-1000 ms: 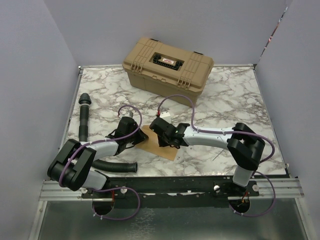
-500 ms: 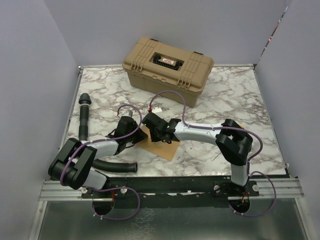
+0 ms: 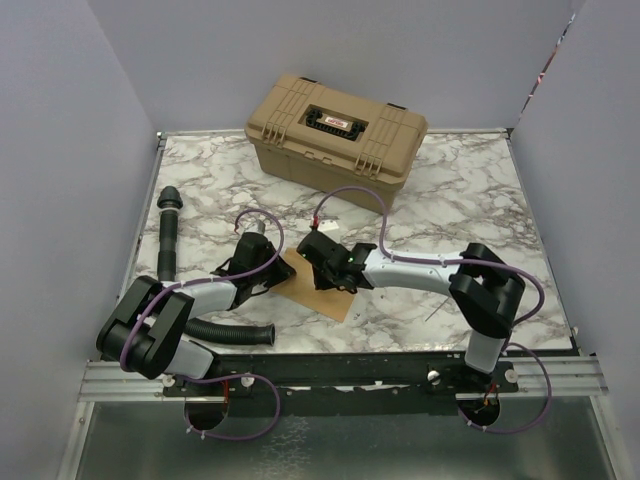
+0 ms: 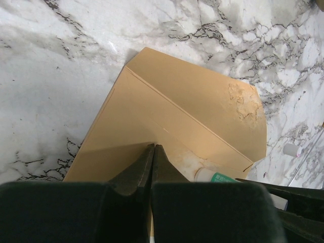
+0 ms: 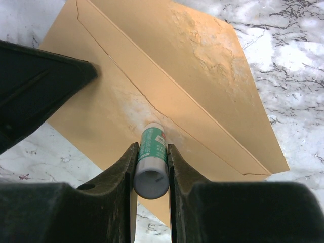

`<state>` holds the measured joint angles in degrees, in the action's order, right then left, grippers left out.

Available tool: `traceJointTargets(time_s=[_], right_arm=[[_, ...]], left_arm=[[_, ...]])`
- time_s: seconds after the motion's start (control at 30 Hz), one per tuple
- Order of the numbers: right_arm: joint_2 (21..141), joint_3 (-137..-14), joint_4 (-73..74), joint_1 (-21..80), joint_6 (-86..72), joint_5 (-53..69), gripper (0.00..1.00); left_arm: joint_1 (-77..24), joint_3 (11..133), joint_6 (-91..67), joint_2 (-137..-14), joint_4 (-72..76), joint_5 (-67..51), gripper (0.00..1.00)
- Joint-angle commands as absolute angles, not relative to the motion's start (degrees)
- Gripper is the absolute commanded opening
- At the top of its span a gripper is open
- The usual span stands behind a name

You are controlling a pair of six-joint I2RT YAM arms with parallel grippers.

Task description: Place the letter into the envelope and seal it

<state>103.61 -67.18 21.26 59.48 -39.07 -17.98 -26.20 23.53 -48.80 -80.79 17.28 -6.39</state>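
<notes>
The kraft-brown envelope (image 3: 322, 293) lies flat on the marble table between both arms, its flap (image 5: 202, 55) open and smeared with whitish glue. My right gripper (image 5: 152, 146) is shut on a green-and-white glue stick (image 5: 151, 154), whose tip presses on the envelope beside the flap fold. In the left wrist view the same glue stick (image 4: 216, 176) pokes in from the right. My left gripper (image 4: 153, 147) is shut with nothing between its jaws, its tips resting on the envelope (image 4: 152, 116) body. The letter is not in view.
A tan hard case (image 3: 336, 130) stands at the back of the table. A black tube (image 3: 168, 232) lies at the left, and a corrugated black hose (image 3: 236, 332) near the left arm's base. A small white cylinder (image 4: 289, 149) sits on the marble right of the envelope.
My right gripper slid left over the envelope with the glue stick, then came back to the right. The left gripper stayed put on the envelope.
</notes>
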Motion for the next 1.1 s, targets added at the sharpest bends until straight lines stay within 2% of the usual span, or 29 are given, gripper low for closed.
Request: traceJointTargets(time_s=[0.0, 0.23, 0.67, 1.07], right_arm=[[109.56, -70.74, 25.42, 59.08, -36.48, -17.90, 0.00], [113.07, -74.00, 22.04, 59.08, -36.04, -14.79, 0.00], [100.25, -56.73, 24.53, 59.06, -39.90, -18.69, 0.00], [111.47, -70.44, 19.59, 59.11, -36.26, -15.62, 0.00]], left_arm=[[-25.95, 22.21, -46.94, -82.18, 11.91, -4.01, 0.00], [-25.95, 22.27, -46.93, -82.48, 11.88, -5.07, 0.00], [-25.79, 22.48, -47.10, -82.77, 11.73, -4.47, 0.00], [-25.75, 22.87, -46.67, -82.70, 11.60, -5.72, 0.00]])
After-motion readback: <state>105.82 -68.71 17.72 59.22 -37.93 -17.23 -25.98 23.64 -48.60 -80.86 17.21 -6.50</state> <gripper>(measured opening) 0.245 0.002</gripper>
